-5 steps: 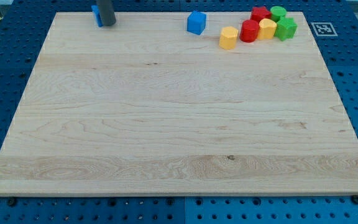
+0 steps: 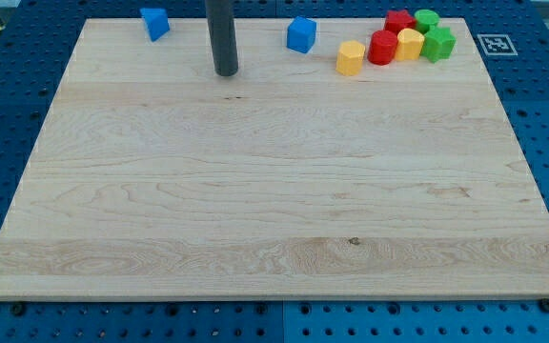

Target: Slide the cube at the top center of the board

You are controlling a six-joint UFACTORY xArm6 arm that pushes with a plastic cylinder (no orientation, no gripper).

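Observation:
A blue cube (image 2: pixel 301 34) sits at the top centre of the wooden board (image 2: pixel 274 191). My tip (image 2: pixel 225 71) is on the board to the cube's left and a little lower, clearly apart from it. A second blue block (image 2: pixel 154 23), wedge-like, lies at the top left, to the left of my tip.
At the top right is a cluster: a yellow block (image 2: pixel 350 58), a red cylinder (image 2: pixel 382 48), a yellow block (image 2: pixel 410 44), a red block (image 2: pixel 399 21), a green cylinder (image 2: pixel 427 19) and a green star-like block (image 2: pixel 438 44). A marker tag (image 2: pixel 497 44) lies off the board's right corner.
My tip has moved right and down the view, away from the top-left blue block, which it had partly covered, towards the blue cube. No block has visibly moved.

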